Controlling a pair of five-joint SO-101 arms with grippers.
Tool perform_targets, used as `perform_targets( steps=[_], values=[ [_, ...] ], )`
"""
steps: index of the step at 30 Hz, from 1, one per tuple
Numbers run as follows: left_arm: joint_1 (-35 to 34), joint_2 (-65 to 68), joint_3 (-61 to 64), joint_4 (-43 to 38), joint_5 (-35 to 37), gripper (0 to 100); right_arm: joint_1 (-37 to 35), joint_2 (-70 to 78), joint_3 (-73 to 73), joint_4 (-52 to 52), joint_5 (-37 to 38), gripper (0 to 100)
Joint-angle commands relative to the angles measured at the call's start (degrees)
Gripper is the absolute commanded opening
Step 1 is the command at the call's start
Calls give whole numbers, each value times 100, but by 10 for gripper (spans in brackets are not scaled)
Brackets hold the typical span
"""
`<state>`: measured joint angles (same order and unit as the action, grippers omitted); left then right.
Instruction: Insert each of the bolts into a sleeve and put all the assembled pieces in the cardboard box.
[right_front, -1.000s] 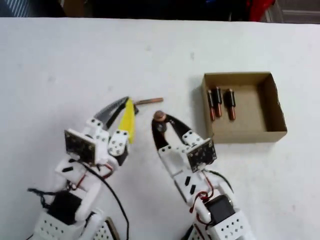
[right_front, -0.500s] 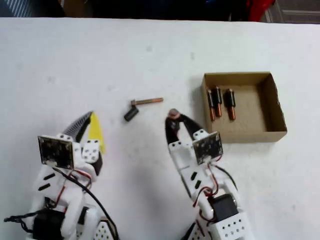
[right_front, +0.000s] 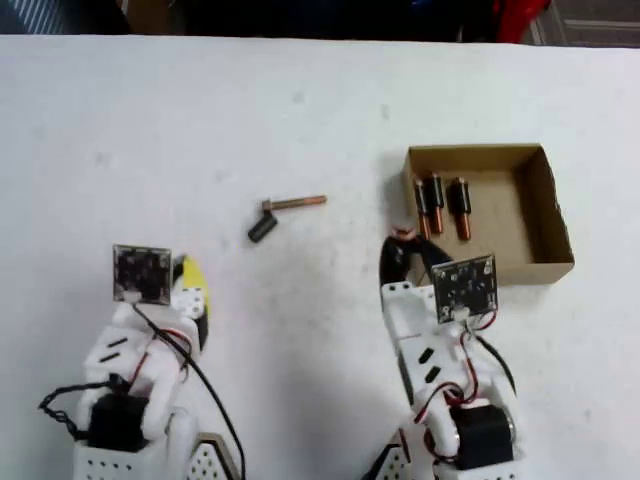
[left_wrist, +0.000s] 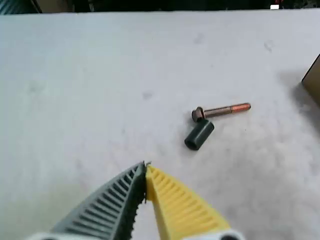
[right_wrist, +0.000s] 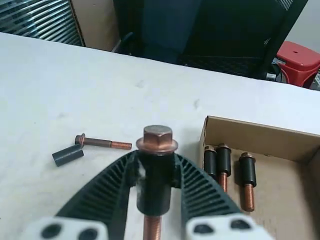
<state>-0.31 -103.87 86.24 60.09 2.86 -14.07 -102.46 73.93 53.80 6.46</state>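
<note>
Right gripper (right_front: 405, 255) moved beside box (right_front: 510, 232) holding three assemblies (right_front: 437, 203).

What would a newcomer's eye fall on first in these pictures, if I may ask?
The right gripper, shut on an assembled bolt and sleeve, stands out first, close to the left wall of the cardboard box. Next come the three assembled pieces lying side by side in the box. A loose bolt and a black sleeve lie close together on the white table, ahead of the shut left gripper.
</note>
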Motion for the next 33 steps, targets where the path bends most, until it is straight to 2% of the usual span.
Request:
perform_targets(
  steps=[1,8,13,18,25,33],
  values=[
    [-31,-40,202,44,-18,24,48,215,-659,233,290,17],
    [-31,-40,703,105,-35,24,593,1956,-1407,127,290,17],
    [-31,-40,695,642,-53,24,1068,3451,-1934,-382,712,17],
    [-31,-40,756,1055,-53,24,1473,5024,-2470,-857,774,17],
    [-400,-40,941,1055,-62,24,1851,7178,-3631,-1191,774,17],
    [-426,-31,1081,1055,-62,24,2290,9429,-5415,-1156,782,17]
  ],
)
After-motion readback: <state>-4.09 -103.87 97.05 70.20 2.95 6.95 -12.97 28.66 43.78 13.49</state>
